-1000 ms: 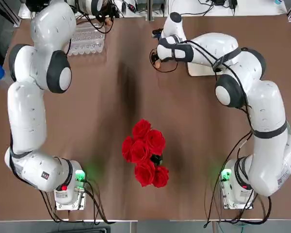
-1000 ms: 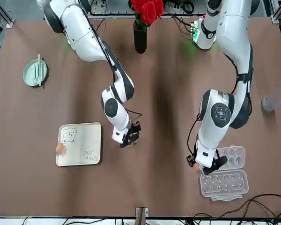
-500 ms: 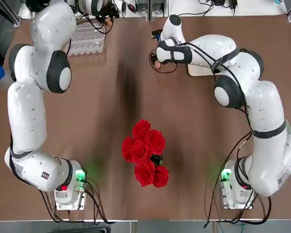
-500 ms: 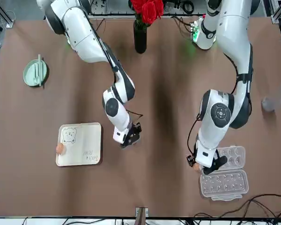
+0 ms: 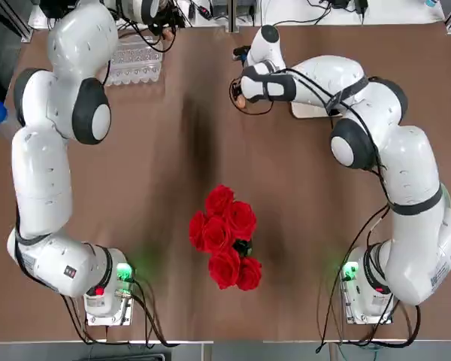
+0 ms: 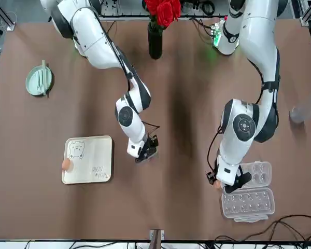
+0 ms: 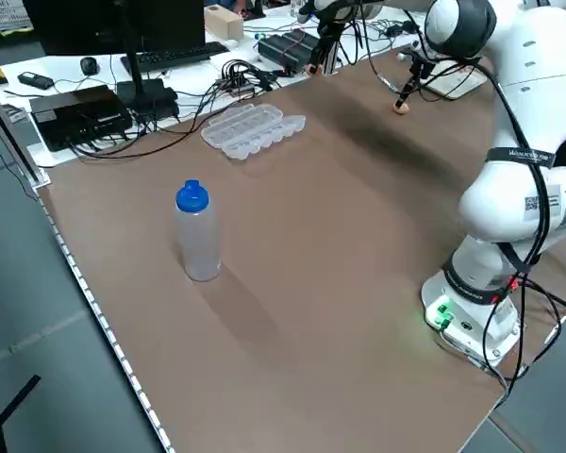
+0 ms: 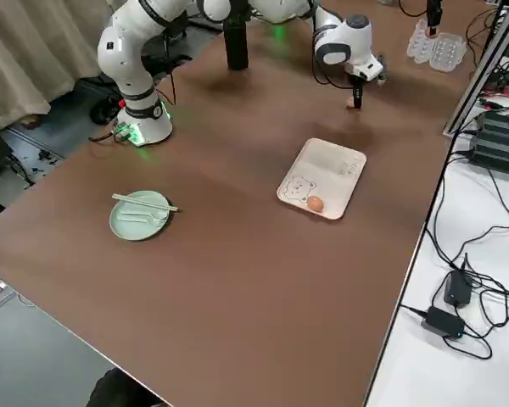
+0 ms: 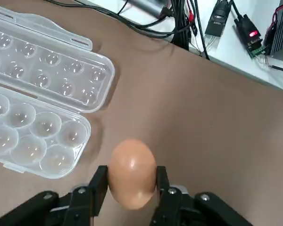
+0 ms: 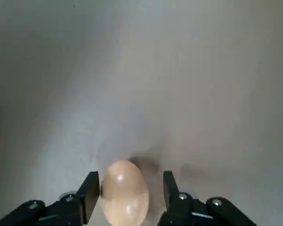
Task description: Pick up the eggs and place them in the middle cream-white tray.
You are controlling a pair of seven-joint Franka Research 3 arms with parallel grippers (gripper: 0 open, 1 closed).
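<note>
One orange-brown egg (image 10: 125, 192) lies on the brown table between the fingers of my right gripper (image 6: 143, 154), which stands open around it; a gap shows on one side. This egg (image 5: 240, 100) is a short way left of the cream-white tray (image 6: 93, 150). A second egg (image 6: 66, 164) rests on the tray's edge beside the bear drawing. My left gripper (image 9: 131, 178) is shut on a third egg (image 9: 132, 172), held well above the table next to the clear egg carton (image 9: 37, 122).
A vase of red roses (image 5: 225, 237) stands mid-table near the arms' bases. A pale green plate with chopsticks (image 6: 39, 80) sits at my far right. A blue-capped water bottle (image 7: 197, 231) stands at my left edge. Cables and electronics lie beyond the far edge.
The right gripper's jaws have narrowed around the egg on the table and the wrist has shifted slightly. The left gripper has held still with its egg.
</note>
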